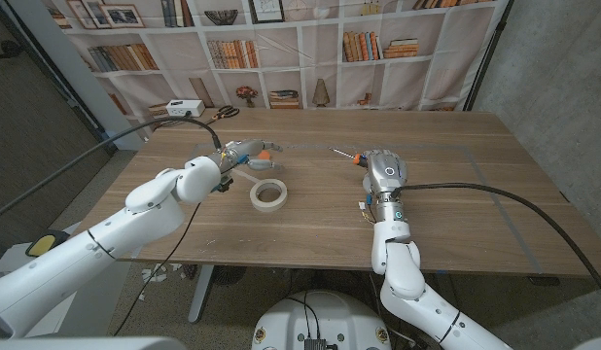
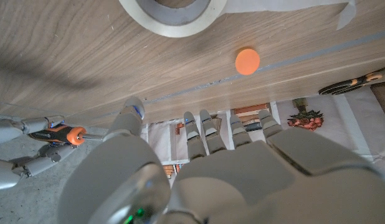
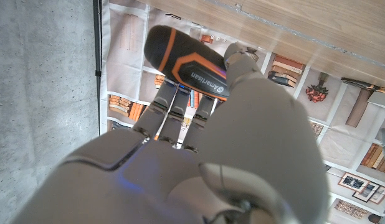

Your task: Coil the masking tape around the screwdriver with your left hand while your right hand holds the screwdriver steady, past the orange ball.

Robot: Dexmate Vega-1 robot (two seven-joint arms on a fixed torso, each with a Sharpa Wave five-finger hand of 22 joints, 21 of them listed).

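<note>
The black-and-orange screwdriver (image 3: 187, 62) sits gripped in the right hand (image 1: 382, 173). The left hand (image 1: 244, 155), seemingly empty with fingers apart, hovers near the tape roll (image 1: 267, 194) and orange ball (image 2: 247, 61).

Bare wooden counter (image 1: 456, 204) lay open between the left hand (image 1: 244, 156) and the right hand (image 1: 382, 171). The cream ring-shaped masking tape roll (image 1: 267, 194) and small orange ball (image 1: 265, 154) stood near the left hand's fingers (image 2: 205, 134), obstructing there.

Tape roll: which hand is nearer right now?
Left. The left hand sits just beyond the tape roll, apart from it. The right hand is farther off to its side, holding the screwdriver.
</note>
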